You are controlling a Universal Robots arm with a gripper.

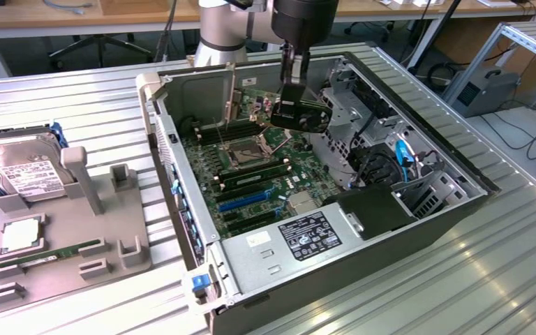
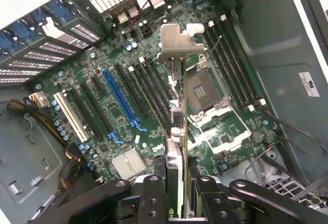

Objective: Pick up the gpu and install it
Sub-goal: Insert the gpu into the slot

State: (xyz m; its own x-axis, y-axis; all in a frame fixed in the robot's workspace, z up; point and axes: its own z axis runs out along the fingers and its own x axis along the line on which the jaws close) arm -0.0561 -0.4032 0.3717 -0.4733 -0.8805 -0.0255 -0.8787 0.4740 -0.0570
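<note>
Arm: silver-grey tubular segment joined to a black cylindrical wrist housing. Gripper: black linkage fingers with round pivot fasteners, possibly screws.

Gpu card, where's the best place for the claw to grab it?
Probably pinch its two flat faces along the top edge, coming from above. The gpu is thin and stands on edge, so the claw grips it there, leaving its silver bracket and bottom edge free.

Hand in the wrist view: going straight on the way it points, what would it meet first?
Probably the motherboard, around the black slots beside the processor socket; the card the hand grips would touch first. Depth is unclear.
</note>
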